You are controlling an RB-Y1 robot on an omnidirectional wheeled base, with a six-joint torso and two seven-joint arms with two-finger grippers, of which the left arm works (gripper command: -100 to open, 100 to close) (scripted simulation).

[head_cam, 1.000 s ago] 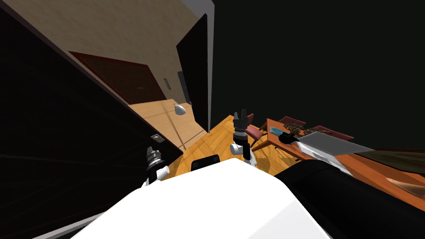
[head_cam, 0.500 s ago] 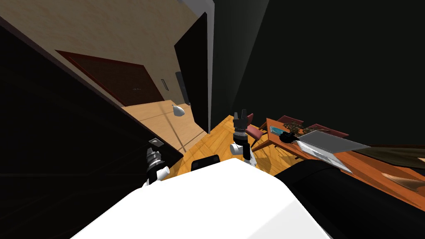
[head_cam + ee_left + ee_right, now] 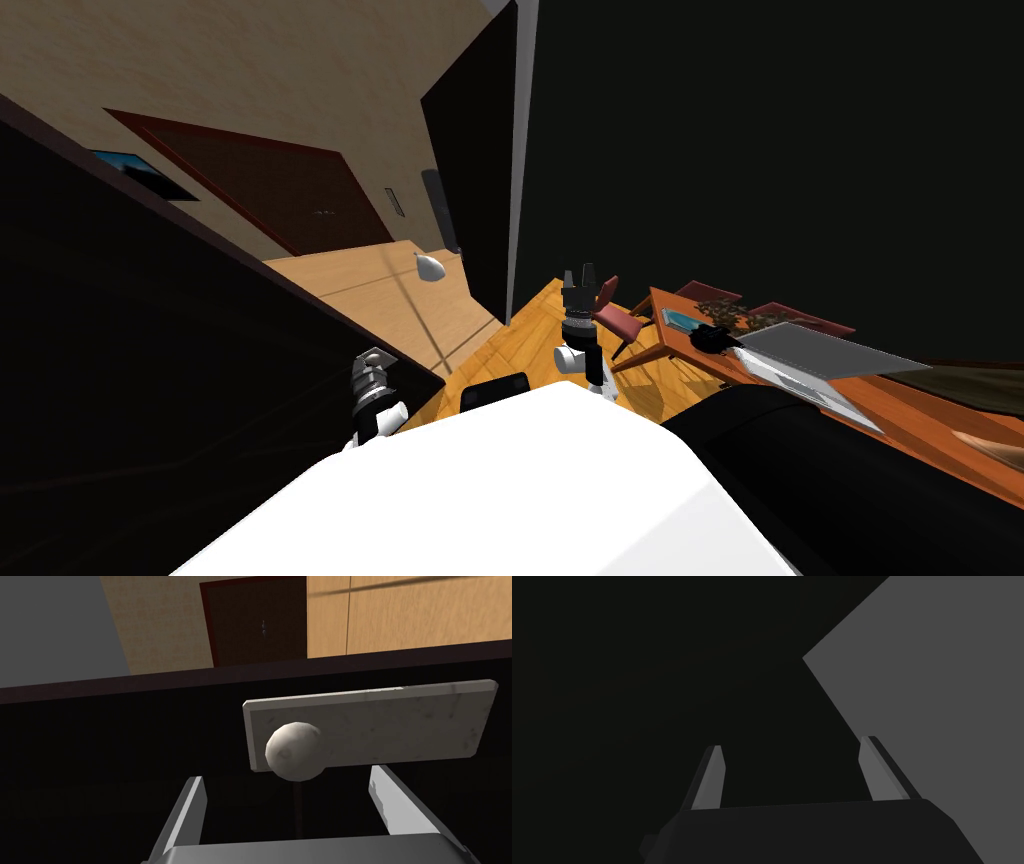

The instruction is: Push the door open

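my left end effector [image 3: 288, 778] is spread wide and holds nothing. the pale round knob [image 3: 293, 751] sits just ahead of it, in line with the gap between my fingers, on a pale plate [image 3: 400, 721] near the free edge of the dark door [image 3: 125, 741]. the door stands at my near left and looks partly swung, since light floor [image 3: 380, 290] shows past its edge. to do this well i'd press on the plate or the door face close to that edge, square to the panel, rather than squeeze the knob; the round knob could let thin fingers slide off. my right end effector [image 3: 792, 743] hangs open and empty, out ahead on my right.

beyond the door's edge the opening looks free up to a dark wall end [image 3: 480, 200]. a small pale thing [image 3: 430, 265] lies on the far floor and may sit near the swing. the red chair [image 3: 620, 320] and tabletop [image 3: 900, 400] at right stand well apart from it.
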